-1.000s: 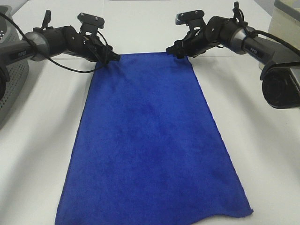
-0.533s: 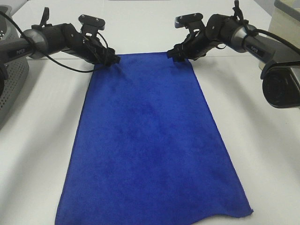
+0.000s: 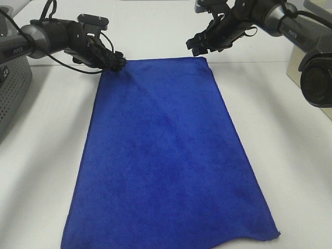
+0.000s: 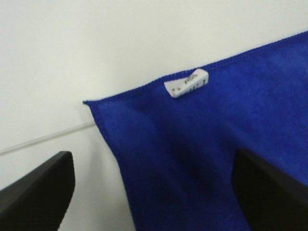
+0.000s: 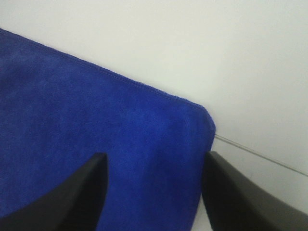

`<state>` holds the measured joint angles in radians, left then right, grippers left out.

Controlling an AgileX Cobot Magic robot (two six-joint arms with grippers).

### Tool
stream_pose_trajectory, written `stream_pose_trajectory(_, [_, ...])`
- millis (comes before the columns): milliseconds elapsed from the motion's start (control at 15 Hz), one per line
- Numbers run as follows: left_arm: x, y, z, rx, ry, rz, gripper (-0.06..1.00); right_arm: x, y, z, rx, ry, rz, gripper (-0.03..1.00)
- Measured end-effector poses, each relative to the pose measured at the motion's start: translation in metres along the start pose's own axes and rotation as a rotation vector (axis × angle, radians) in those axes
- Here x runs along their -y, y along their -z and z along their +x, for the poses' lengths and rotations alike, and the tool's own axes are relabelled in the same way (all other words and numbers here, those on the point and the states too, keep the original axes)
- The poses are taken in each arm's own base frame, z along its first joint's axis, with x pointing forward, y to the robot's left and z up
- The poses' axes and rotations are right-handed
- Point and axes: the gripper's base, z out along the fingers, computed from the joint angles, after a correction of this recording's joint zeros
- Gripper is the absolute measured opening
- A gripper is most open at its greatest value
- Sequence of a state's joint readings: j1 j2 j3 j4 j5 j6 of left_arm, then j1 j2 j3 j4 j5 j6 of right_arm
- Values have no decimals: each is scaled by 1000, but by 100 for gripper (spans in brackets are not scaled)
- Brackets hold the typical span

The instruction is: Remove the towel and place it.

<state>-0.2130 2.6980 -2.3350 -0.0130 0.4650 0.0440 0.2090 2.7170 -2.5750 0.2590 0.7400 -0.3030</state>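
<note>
The towel (image 3: pixel 166 155) lies spread flat on the white table (image 3: pixel 290 171), its near hem at the lower edge of the high view — slightly wavy at the near right corner — and its long axis running straight away from the camera toward the two arms, short hems near and far. It looks narrower at the far end, which I take to be perspective and not a fold. What has changed lies at that far hem: a second ago both grippers were down on the two far corners; now the right gripper (image 3: pixel 199 45) has lifted up and back, standing clear above its corner, and the cloth there lies flat on the table. Its wrist view shows two dark fingers (image 5: pixel 82 190) spread apart with nothing between them, the towel's corner below. The left gripper (image 3: pixel 116 63) sits low at the far left corner, and its wrist view likewise shows fingers (image 4: pixel 38 187) wide apart with the corner and the small white tag (image 4: pixel 186 83) lying free on the table — so it too has let go, though from the high view alone I could not tell contact. My judgement is that the towel is already laid out and released, and what remains is for the arms to draw off.
</note>
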Motion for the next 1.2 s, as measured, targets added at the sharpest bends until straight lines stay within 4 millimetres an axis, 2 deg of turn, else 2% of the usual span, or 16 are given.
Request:
stream_pose_trajectory(200, [-1, 21, -11, -89, 1, -3, 83, -5, 22, -7, -65, -21, -21, 65])
stream_pose_trajectory(267, [-1, 37, -20, -123, 3, -2, 83, -7, 34, -10, -97, -44, -26, 72])
stream_pose_trajectory(333, [-1, 54, -28, -174, 3, 0, 83, -9, 50, -15, -125, -56, -24, 78])
stream_pose_trajectory(467, [-1, 91, -45, -247, 8, 7, 83, -12, 87, -26, -181, -57, -7, 82])
stream_pose_trajectory(667, [-9, 149, -80, -191, 24, -2, 83, -10, 148, -45, -169, -75, 42, 82])
stream_pose_trajectory(733, [-19, 168, -90, -168, 44, -16, 83, -2, 168, -50, -141, -105, 55, 82])
stream_pose_trajectory(867, [-57, 207, -101, -146, 101, -69, 83, 24, 206, -56, -76, -172, 95, 82])
stream_pose_trajectory(1000, [-99, 237, -101, -167, 166, -130, 83, 41, 235, -59, -28, -205, 134, 82])
stream_pose_trajectory(1067, [-113, 244, -96, -202, 181, -154, 83, 41, 246, -61, -11, -205, 141, 82])
stream_pose_trajectory(1200, [-119, 246, -92, -236, 180, -158, 83, 34, 260, -61, -12, -207, 130, 82])
